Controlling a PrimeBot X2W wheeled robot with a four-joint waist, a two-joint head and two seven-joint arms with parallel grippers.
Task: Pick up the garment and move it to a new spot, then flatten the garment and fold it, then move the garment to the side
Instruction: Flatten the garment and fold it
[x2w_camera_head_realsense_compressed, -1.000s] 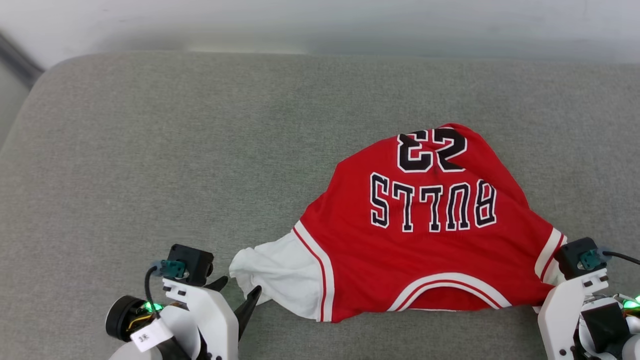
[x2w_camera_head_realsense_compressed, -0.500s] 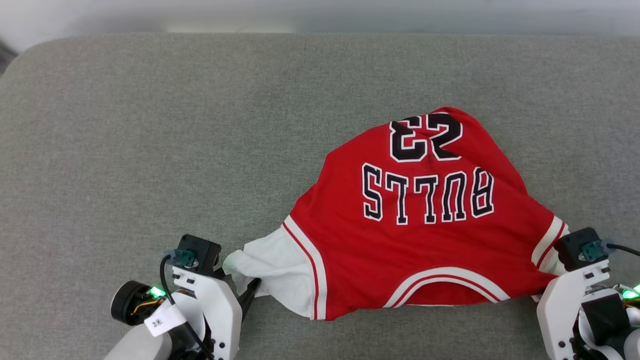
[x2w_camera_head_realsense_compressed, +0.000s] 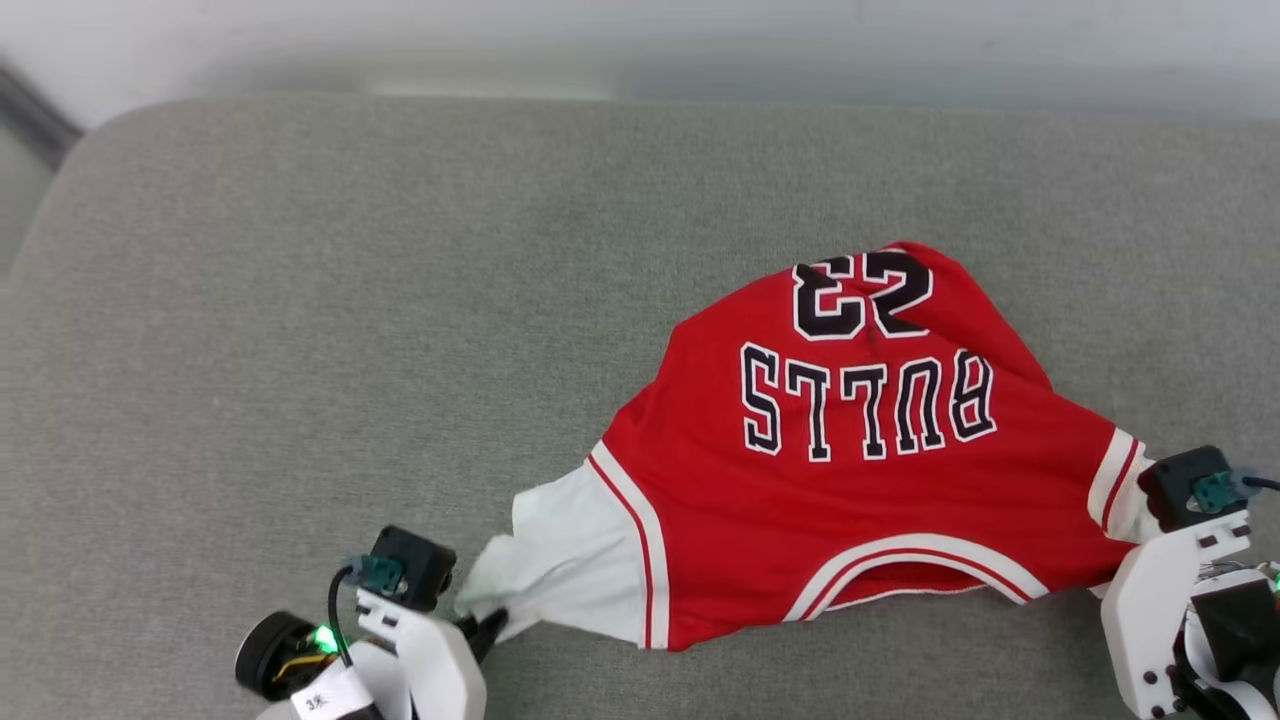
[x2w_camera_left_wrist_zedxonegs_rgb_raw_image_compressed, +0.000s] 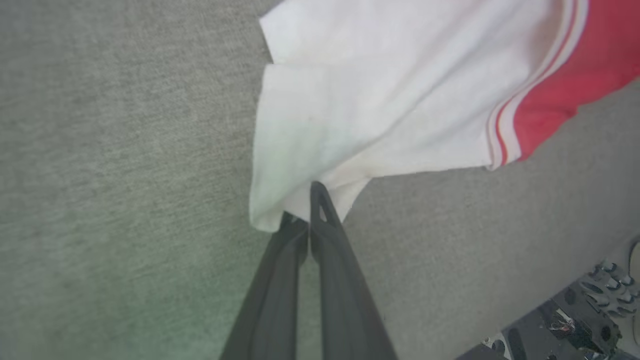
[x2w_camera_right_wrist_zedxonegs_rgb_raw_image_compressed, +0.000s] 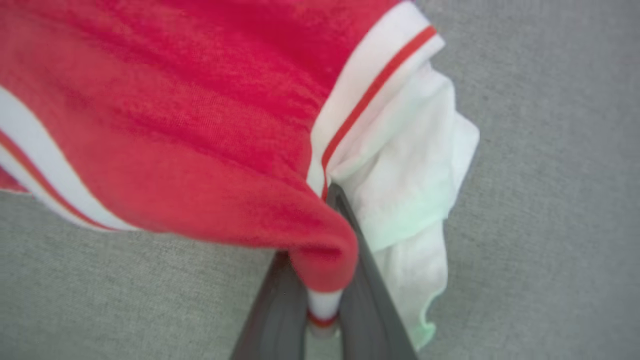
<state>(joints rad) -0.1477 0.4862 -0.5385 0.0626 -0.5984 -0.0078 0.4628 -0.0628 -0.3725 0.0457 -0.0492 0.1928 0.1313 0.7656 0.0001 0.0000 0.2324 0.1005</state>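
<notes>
Gripping garment (x2w_camera_head_realsense_compressed: 850, 500) from both ends, left hand (x2w_camera_left_wrist_zedxonegs_rgb_raw_image_compressed: 302, 207) and right hand (x2w_camera_right_wrist_zedxonegs_rgb_raw_image_compressed: 322, 300) clamped tight, low.

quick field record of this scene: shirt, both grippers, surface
garment: red Bulls 23 jersey T-shirt, lettering face up, collar toward the robot, bunched, not folded
left gripper: shut on the edge of the white sleeve
right gripper: shut on red fabric and striped trim beside the other sleeve
surface: grey fabric surface
</notes>
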